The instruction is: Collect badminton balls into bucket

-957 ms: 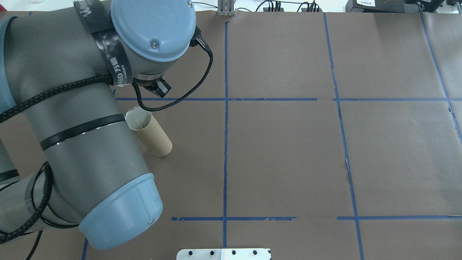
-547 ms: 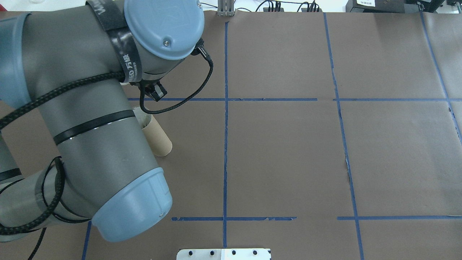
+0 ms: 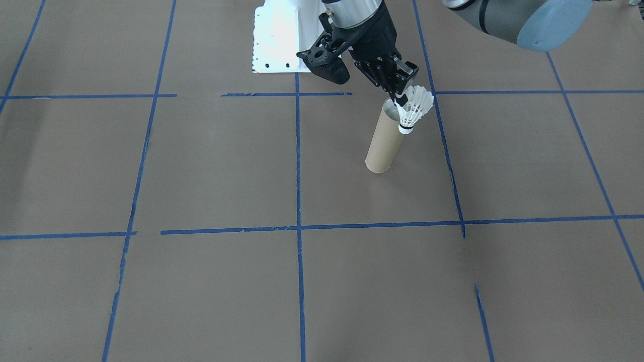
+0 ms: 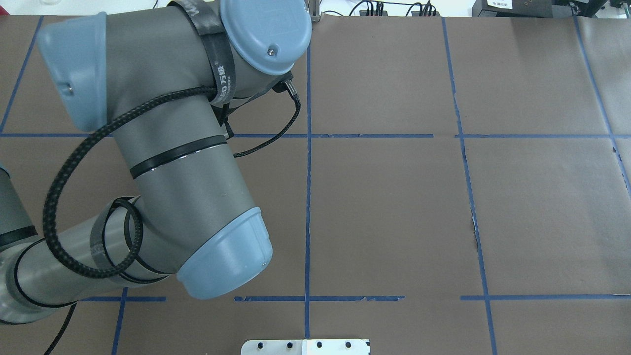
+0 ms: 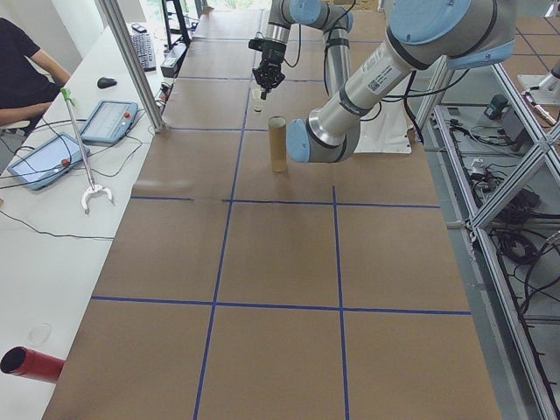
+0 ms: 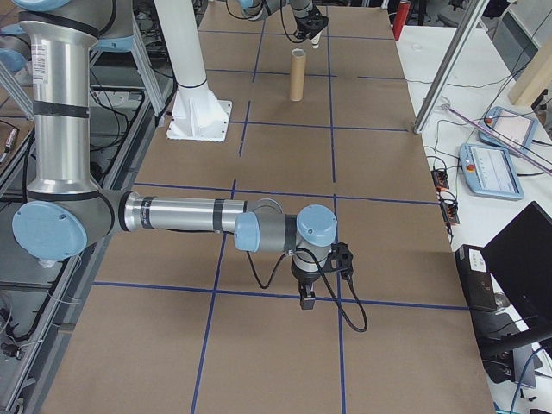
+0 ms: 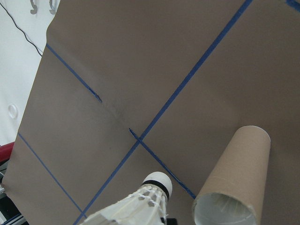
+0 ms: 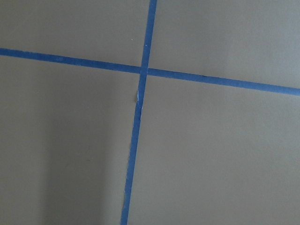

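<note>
One shuttlecock (image 3: 413,109) is pinched by the left gripper (image 3: 401,96), cork down | tube (image 3: 386,138) stands upright just below it | right gripper (image 6: 306,298): state cannot be told.

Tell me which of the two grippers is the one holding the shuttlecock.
The left gripper: it pinches the white shuttlecock by its feathers beside the mouth of the cardboard tube. The right gripper hangs over bare table far away.

This is a robotics lab. Two industrial arms stand at a table (image 5: 280,262) covered in brown paper marked with blue tape lines (image 3: 298,201), framed by aluminium posts (image 5: 131,61), with teach pendants (image 5: 109,121), cables and a seated person (image 5: 22,66) alongside.
</note>
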